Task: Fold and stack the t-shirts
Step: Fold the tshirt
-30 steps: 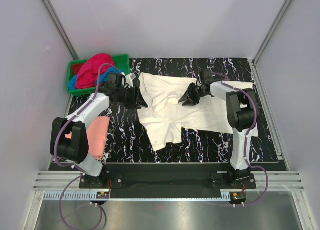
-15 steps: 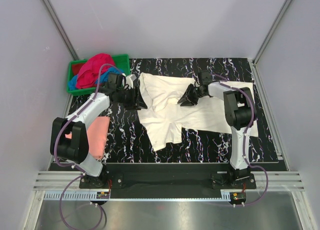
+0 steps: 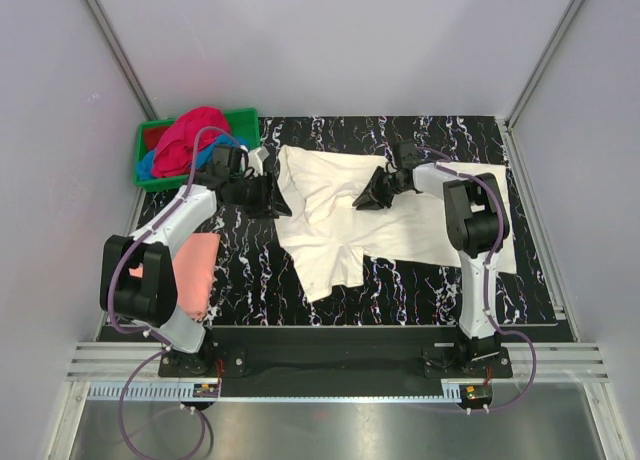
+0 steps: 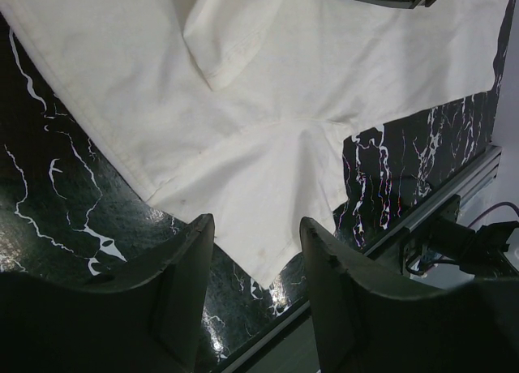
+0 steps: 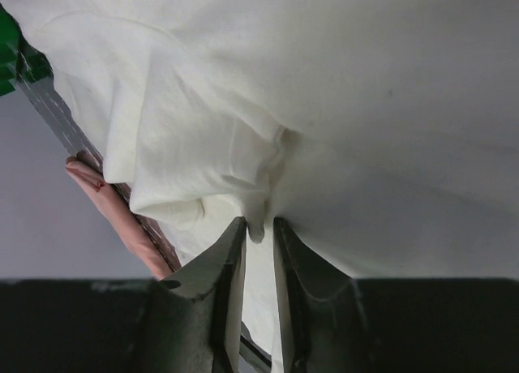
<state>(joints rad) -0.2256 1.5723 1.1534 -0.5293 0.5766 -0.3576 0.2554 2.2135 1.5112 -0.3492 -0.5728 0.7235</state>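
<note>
The large cream t-shirt (image 3: pixel 330 230) lies spread and rumpled on the black marbled table (image 3: pixel 250 270). My right gripper (image 3: pixel 366 197) rests low on its middle; in the right wrist view its jaws (image 5: pixel 259 224) stand narrow with a puckered fold of the cream cloth (image 5: pixel 389 89) pinched at the tips. My left gripper (image 3: pixel 277 197) hovers at the shirt's left edge. In the left wrist view it (image 4: pixel 255 247) is open over bare table, with a corner of the cream cloth (image 4: pixel 268 105) just beyond its fingertips. A folded salmon-pink t-shirt (image 3: pixel 196 270) lies at the left.
A green crate (image 3: pixel 247 120) at the back left holds a magenta-red t-shirt (image 3: pixel 188 135) and a blue one (image 3: pixel 150 164). Grey walls enclose the table on three sides. A metal rail (image 3: pixel 330 360) with the arm bases runs along the near edge.
The right gripper's jaws have narrowed onto a fold of the cream shirt and it has crept slightly to the left. The left gripper has hardly moved.
</note>
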